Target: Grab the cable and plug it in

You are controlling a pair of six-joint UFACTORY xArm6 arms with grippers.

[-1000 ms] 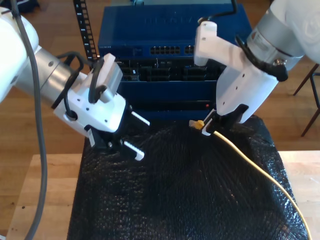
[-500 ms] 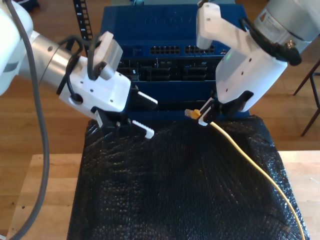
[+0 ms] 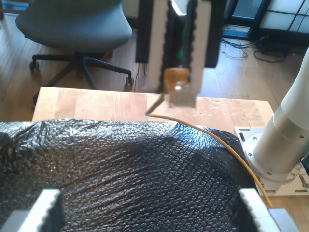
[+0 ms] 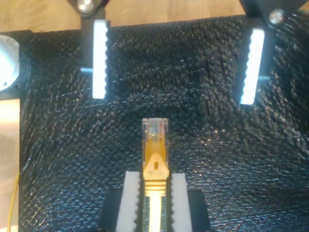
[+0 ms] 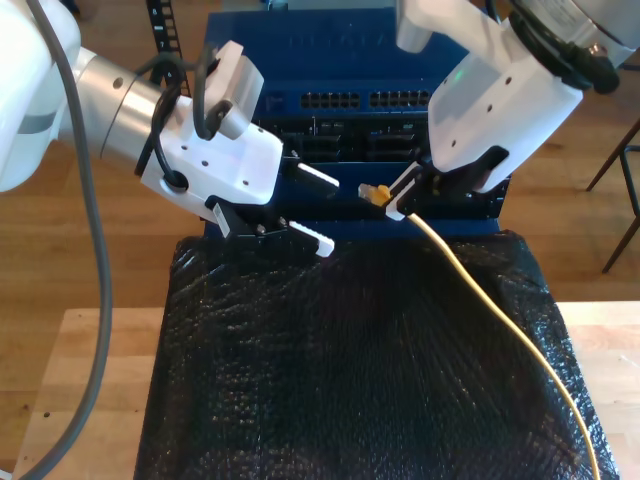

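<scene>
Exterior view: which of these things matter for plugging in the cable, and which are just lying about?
For the job:
- cable
- my second gripper, shut on the cable
- my first gripper, open
- blue switch, probably where it plugs in

Lying about:
- black wrap
- table
- chair

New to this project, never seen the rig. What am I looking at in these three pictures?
Two white robot arms work over a wooden table covered with black bubble wrap. One picture comes from a camera off the arms; the other two from cameras on each gripper. My second gripper, at the exterior view's right, holds the yellow cable just behind its plug. My first gripper, at that view's left, has its fingers spread and empty. Behind stands blue network gear.
</scene>
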